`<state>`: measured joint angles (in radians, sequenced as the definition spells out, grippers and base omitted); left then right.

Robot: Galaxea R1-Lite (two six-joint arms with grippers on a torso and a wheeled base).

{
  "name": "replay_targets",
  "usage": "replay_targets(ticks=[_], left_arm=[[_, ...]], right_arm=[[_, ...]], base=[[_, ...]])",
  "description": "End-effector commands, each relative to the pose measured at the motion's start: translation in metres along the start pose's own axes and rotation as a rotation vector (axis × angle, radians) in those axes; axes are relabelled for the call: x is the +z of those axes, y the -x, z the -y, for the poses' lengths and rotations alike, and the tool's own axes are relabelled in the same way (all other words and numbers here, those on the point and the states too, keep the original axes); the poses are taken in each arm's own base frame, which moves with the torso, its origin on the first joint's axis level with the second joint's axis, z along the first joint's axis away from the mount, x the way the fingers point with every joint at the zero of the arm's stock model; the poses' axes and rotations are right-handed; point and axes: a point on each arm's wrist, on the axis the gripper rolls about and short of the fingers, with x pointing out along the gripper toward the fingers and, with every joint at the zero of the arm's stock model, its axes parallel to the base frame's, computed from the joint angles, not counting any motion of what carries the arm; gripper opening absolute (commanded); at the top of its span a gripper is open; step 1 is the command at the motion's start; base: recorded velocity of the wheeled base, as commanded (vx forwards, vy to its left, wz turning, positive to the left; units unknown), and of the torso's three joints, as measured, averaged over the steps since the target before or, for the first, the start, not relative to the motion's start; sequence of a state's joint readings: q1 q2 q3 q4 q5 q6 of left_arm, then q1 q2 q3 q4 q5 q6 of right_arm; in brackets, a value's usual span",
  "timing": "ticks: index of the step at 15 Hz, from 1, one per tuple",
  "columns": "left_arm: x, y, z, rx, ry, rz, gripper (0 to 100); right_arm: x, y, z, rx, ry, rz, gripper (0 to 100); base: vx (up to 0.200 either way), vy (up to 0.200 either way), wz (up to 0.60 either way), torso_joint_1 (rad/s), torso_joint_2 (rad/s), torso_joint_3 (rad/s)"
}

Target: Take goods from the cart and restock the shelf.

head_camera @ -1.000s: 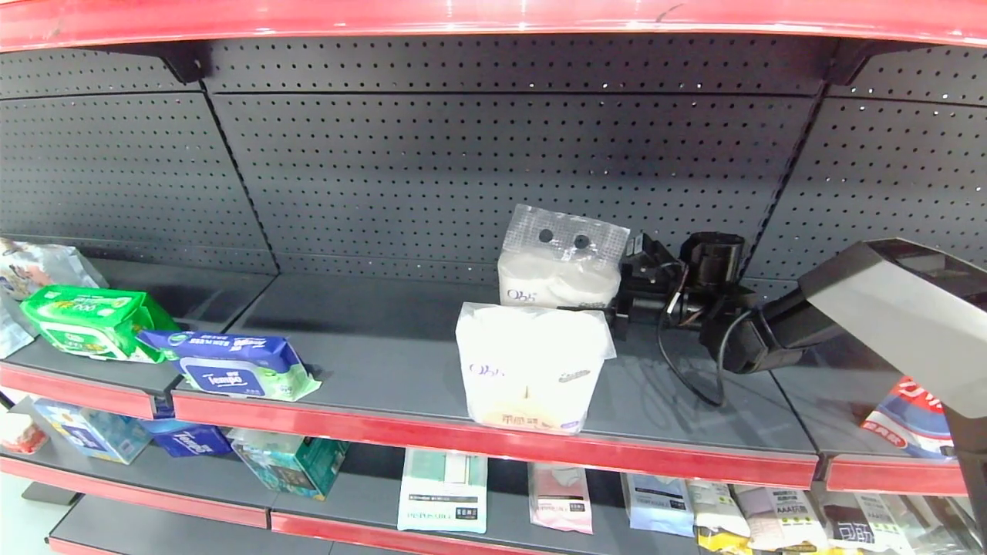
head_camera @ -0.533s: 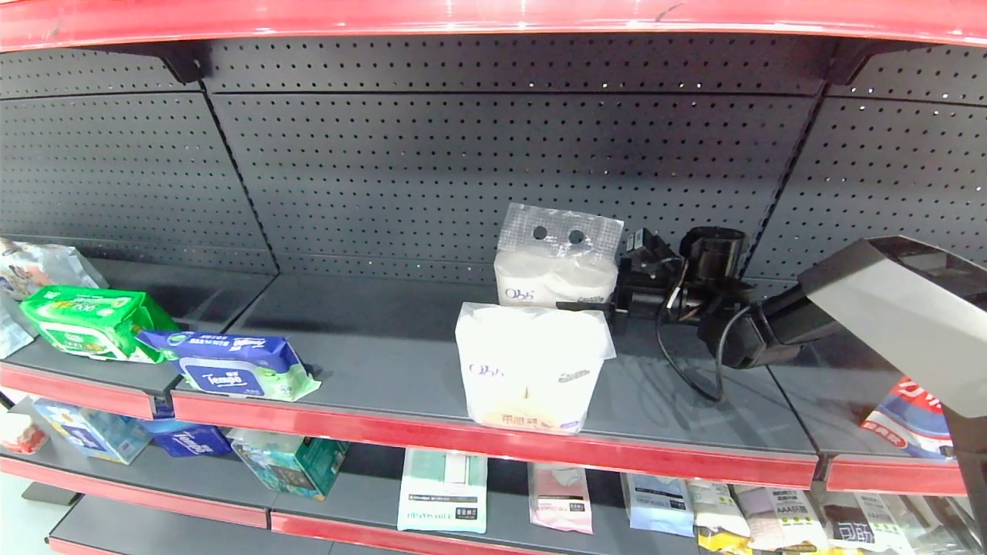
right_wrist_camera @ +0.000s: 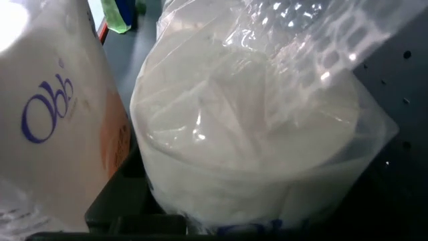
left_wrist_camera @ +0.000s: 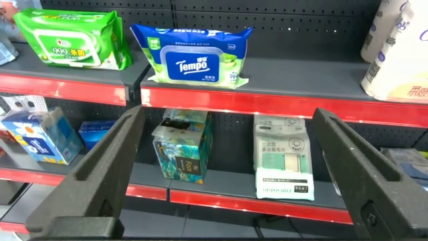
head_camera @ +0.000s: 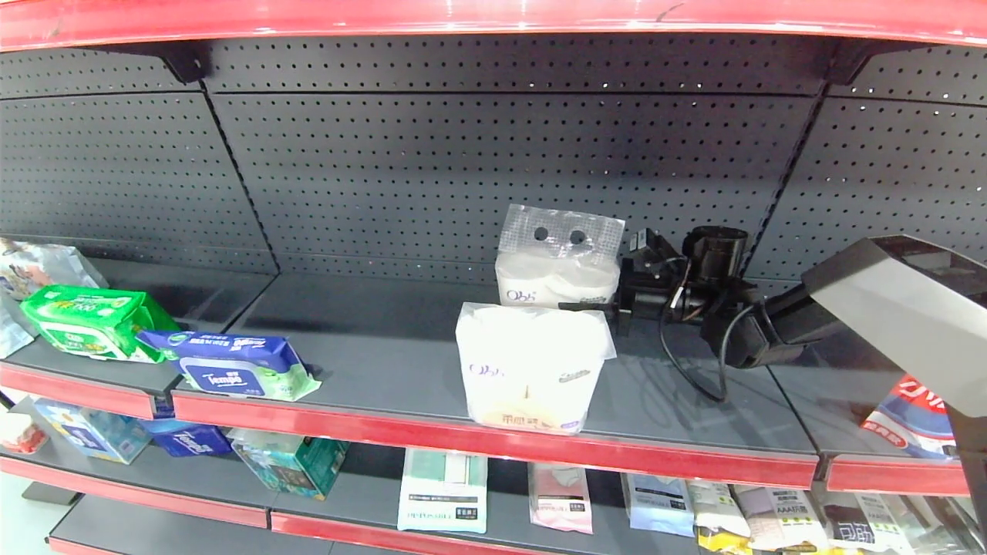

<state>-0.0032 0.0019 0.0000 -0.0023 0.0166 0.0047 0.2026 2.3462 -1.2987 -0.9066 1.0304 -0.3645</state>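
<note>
While in claw (head_camera: 580, 302), pack (head_camera: 558, 262) behind twin (head_camera: 530, 366).

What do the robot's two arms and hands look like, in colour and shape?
The right arm is black, with a round joint near the wrist, a loose black cable looping below it, and a grey angular cover further back. The right hand is black too. The left hand has two long, dark, blocky fingers.
</note>
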Motion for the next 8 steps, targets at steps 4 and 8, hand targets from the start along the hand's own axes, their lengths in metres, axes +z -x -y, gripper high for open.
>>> replay_targets(ticks=[4, 8], left_arm=[[0.0, 0.0, 0.0, 0.0, 0.0, 0.001, 100], [0.0, 0.0, 0.0, 0.0, 0.0, 0.001, 100]], right_arm=[[0.001, 0.01, 0.004, -0.005, 0.0, 0.003, 0], [-0.003, 0.012, 0.001, -0.005, -0.018, -0.007, 0]], base=[[0.0, 0.0, 0.0, 0.0, 0.0, 0.0], [0.0, 0.0, 0.0, 0.0, 0.0, 0.0]])
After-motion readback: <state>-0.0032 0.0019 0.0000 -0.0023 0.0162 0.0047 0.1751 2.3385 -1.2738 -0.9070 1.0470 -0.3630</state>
